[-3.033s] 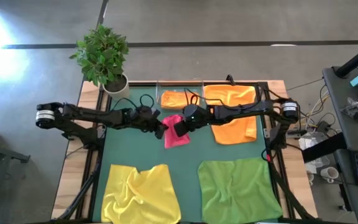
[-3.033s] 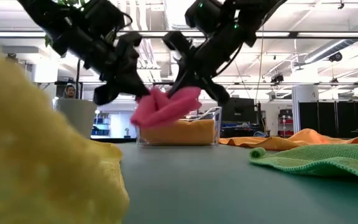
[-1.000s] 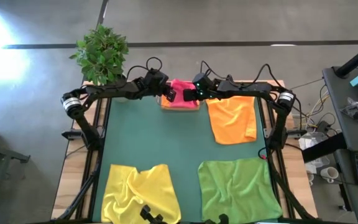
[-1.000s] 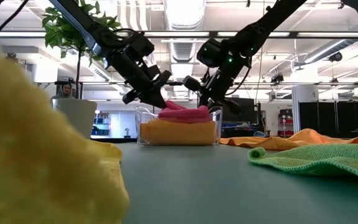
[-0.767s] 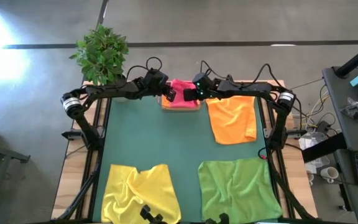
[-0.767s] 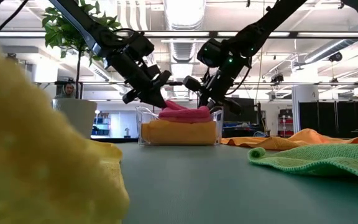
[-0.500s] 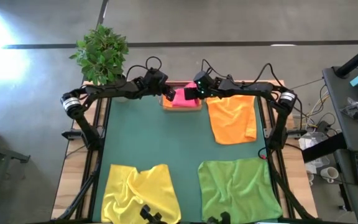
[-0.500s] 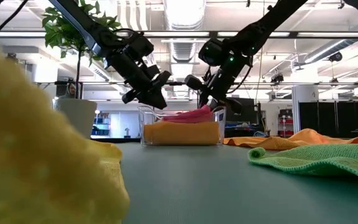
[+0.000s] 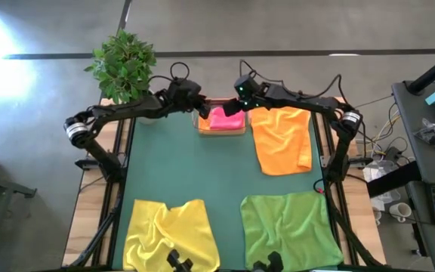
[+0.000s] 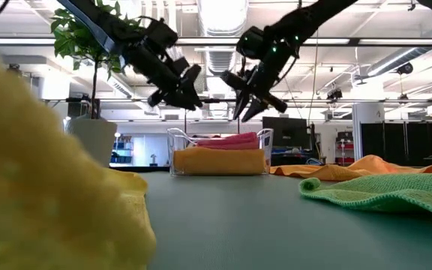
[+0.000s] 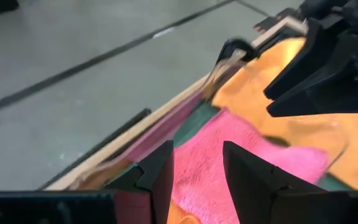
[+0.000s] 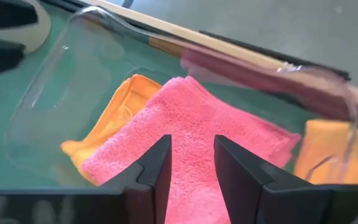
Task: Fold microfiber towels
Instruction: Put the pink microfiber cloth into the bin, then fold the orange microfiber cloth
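I'm hovering both grippers, left [image 9: 196, 104] and right [image 9: 232, 106], fingers apart and empty, over the far tray [image 9: 199, 127] since the folded pink towel [image 9: 221, 118] is sitting inside atop the orange one [image 12: 114, 115].

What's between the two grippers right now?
In the high view, the folded pink towel lies in the clear tray, between and below the open left gripper and open right gripper; neither touches it.
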You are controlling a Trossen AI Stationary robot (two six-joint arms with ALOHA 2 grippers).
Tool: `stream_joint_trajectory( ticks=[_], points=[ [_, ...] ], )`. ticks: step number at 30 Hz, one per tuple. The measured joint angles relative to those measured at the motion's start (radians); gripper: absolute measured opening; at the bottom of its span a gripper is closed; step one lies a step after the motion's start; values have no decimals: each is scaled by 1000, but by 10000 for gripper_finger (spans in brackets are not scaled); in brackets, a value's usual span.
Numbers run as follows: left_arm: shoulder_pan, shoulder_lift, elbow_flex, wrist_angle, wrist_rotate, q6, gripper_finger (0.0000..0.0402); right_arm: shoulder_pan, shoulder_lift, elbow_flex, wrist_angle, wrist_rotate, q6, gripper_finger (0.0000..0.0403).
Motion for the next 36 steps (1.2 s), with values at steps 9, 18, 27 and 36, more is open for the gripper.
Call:
stream_joint_trajectory(
  ticks=[9, 18, 27, 36],
  points=[
    [-2, -158, -1, -124, 31, 84, 123, 8, -6, 100, -262, -8, -152, 88],
    [-9, -290, -64, -221, 52, 102, 123, 30, -152, 70, -434, 7, -201, 64],
    [-56, -321, -148, -160, 141, 100, 123, 162, -368, -109, -438, 142, -37, 59],
    [-150, -288, -160, -120, 174, 107, 123, 322, -538, -309, -430, 260, 201, 59]
  ],
)
